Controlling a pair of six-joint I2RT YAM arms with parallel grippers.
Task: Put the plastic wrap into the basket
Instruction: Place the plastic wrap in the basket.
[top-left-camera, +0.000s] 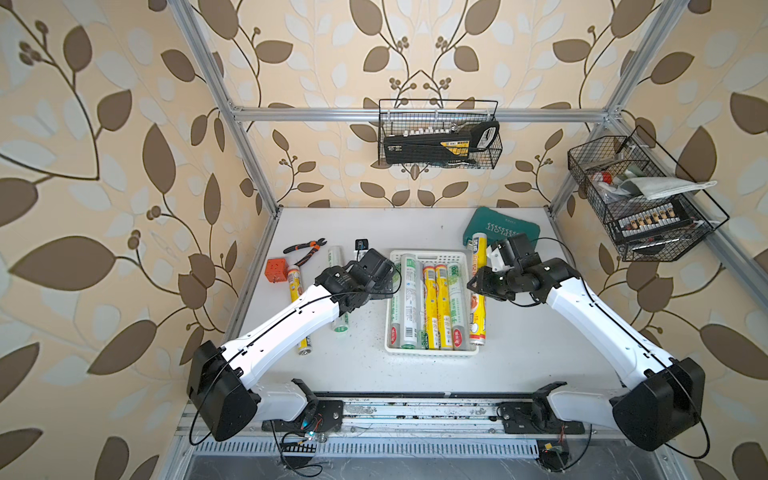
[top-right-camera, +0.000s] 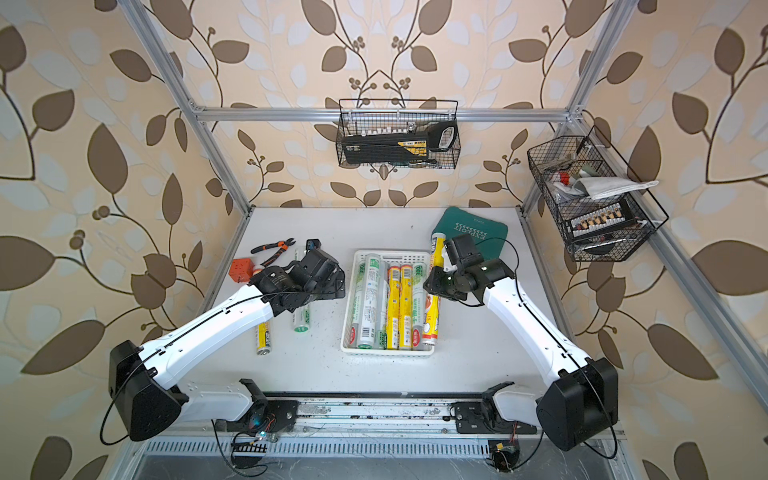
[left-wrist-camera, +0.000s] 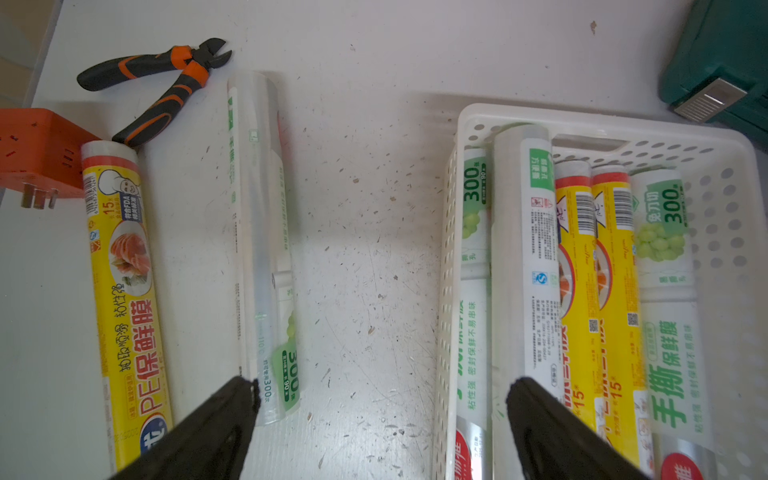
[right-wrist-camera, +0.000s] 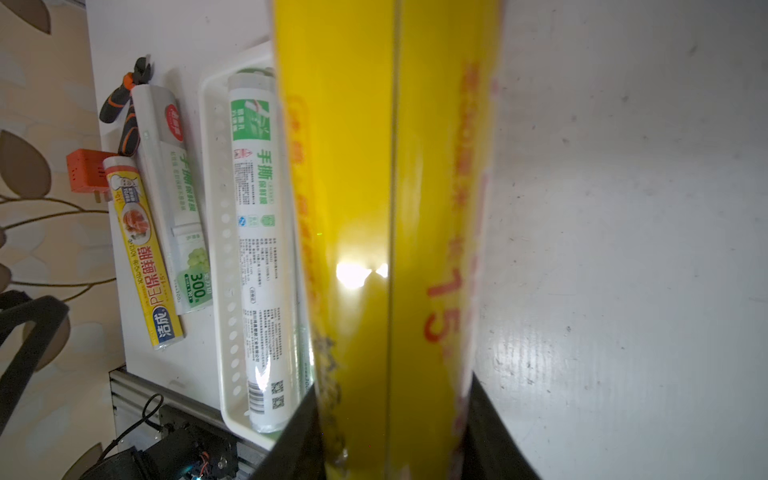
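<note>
The right gripper (right-wrist-camera: 392, 436) is clenched across a long yellow cylindrical roll of plastic wrap (right-wrist-camera: 390, 166). It grips the roll near its middle and carries it lengthwise, parallel to the rolls already packed. In a top view this roll lies along the right side wall of the shallow rectangular white plastic basket with perforated sides (top-left-camera: 432, 352). Whether it rests on the rim or hangs just above it cannot be told. The left gripper (left-wrist-camera: 382, 386) is spread wide and empty, hovering over bare table between the basket and the nearest loose roll.

The white tabletop (top-left-camera: 415, 374) carries everything. The basket lies at its middle, and a dark green plastic tool case (top-left-camera: 505, 226) sits behind the basket's right corner. Inside the basket lie five packed rolls (top-left-camera: 442, 303): two yellow ones at the centre and white-and-green ones around them, one of which rides on top near the left wall.

Left of the basket and apart from it, two rolls lie on the table: a white translucent roll with green labels (left-wrist-camera: 262, 249) and, beyond it, a yellow roll printed with a food picture (left-wrist-camera: 124, 291). By their far ends lie orange-and-black handled pliers (left-wrist-camera: 187, 66) and a small orange plastic plug cube (left-wrist-camera: 37, 149).

The job looks well past halfway, with five rolls stowed, a sixth about to go in and two left to fetch. The basket floor looks nearly full, so the last rolls will probably have to stack on top.
</note>
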